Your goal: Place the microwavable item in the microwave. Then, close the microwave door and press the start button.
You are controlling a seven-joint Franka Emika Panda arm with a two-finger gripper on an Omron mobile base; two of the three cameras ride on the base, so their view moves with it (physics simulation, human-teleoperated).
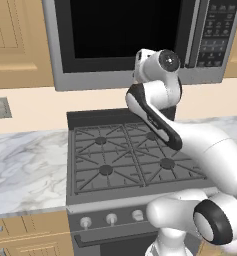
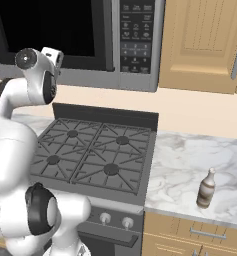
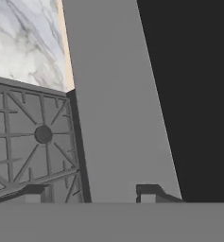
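Nearest, on the marble counter [image 2: 190, 160] at 4 o'clock of the right base view, a brown-and-white bottle [image 2: 206, 188] stands upright, contents not discernible. Beyond, the gas stove [image 1: 125, 155] carries bare grates. The fingers [image 3: 92, 193] stand apart, clamping nothing, directly before the microwave door [image 3: 116, 94] frame. Farthest, the microwave [image 1: 135, 35] hangs above the stove, window dark, button panel [image 2: 136, 35] at its right.

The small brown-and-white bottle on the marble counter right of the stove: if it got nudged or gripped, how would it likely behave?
The bottle is tall over a narrow base, so a nudge near its neck would probably tip it. Its round body would likely roll on the smooth marble counter once down. The narrowing neck looks a poor place to grip; its wider lower body seems safer.
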